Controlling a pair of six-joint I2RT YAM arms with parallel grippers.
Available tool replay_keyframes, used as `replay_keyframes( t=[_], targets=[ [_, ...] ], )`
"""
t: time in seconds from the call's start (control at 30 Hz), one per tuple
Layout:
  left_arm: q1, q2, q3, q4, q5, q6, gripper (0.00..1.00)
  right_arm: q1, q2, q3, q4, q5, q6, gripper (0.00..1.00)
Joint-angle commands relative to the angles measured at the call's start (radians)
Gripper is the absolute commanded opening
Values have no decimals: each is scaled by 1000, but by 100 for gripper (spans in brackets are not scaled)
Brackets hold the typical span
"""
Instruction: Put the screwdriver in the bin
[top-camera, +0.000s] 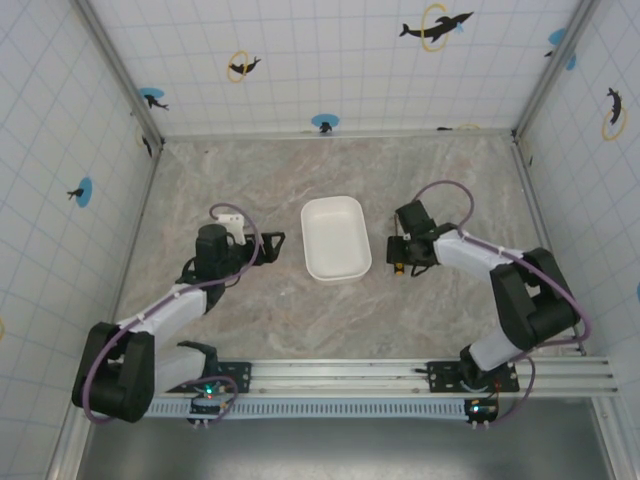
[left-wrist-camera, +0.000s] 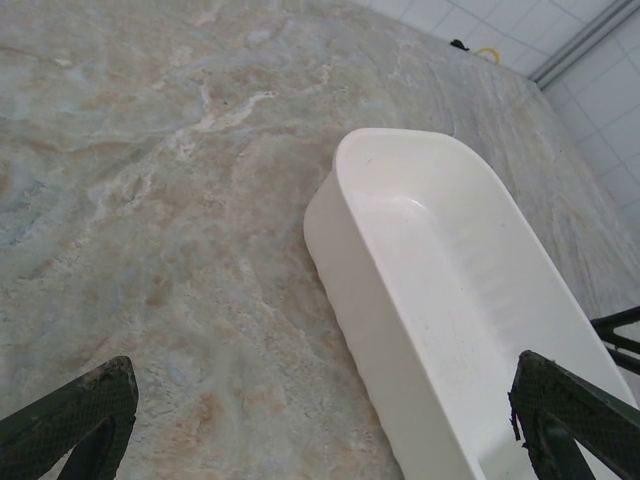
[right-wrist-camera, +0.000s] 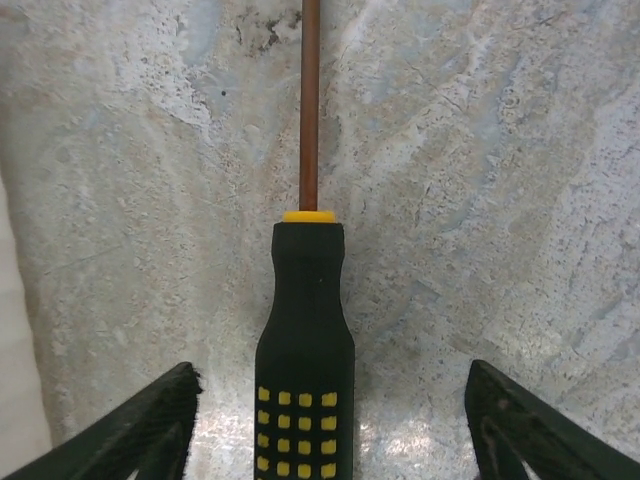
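The screwdriver (right-wrist-camera: 305, 340) lies flat on the marble table, its black handle dotted with yellow squares and its thin shaft (right-wrist-camera: 310, 100) pointing away from the camera. My right gripper (right-wrist-camera: 330, 400) is open and low over it, with a finger on each side of the handle and not touching it. From above, that right gripper (top-camera: 398, 255) sits just right of the bin, and a bit of yellow from the screwdriver (top-camera: 399, 268) shows beneath it. The white bin (top-camera: 335, 238) stands empty at the table's middle. My left gripper (top-camera: 272, 248) is open beside the bin's (left-wrist-camera: 440, 280) left wall and holds nothing.
Tiled walls with dolphin stickers enclose the marble table (top-camera: 330, 320) on three sides. The arm bases sit on a rail (top-camera: 400, 375) along the near edge. A strip of bare table separates the screwdriver from the bin's right wall (right-wrist-camera: 15, 380).
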Motion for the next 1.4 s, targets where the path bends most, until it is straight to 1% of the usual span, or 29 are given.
replay_keyframes(
  t=[0.0,0.17,0.43,0.53,0.63,0.73,0.8,0.83,1.1,1.17,1.27,1.37],
  targets=[
    [-7,0,1,-4,13,-12,98,9,38,49,-35,6,-12,67],
    [-9,42,23,-4,58,-3,98,13,57,59,-41,0,-17,62],
    [-14,68,36,-8,72,0,98,23,86,82,-60,-5,-22,52],
    [-15,67,38,-16,72,2,98,24,96,87,-63,-13,-26,46],
    [-17,61,43,-31,60,9,98,24,101,93,-65,-24,-26,44],
    [-18,56,62,-82,28,34,98,24,102,98,-69,-32,-26,40],
    [-20,52,72,-105,23,48,98,23,104,101,-72,-38,-27,34],
    [-19,48,74,-114,25,50,98,24,105,104,-72,-43,-28,29],
    [-17,18,71,-127,24,52,98,2,96,128,-96,-81,-37,0],
    [-17,17,77,-139,26,56,98,-18,72,152,-122,-91,-48,0],
    [-18,18,88,-153,32,68,98,-75,19,225,-157,-127,-44,0],
    [-17,22,101,-162,37,82,98,-117,-25,347,-160,-139,-7,0]
  ],
)
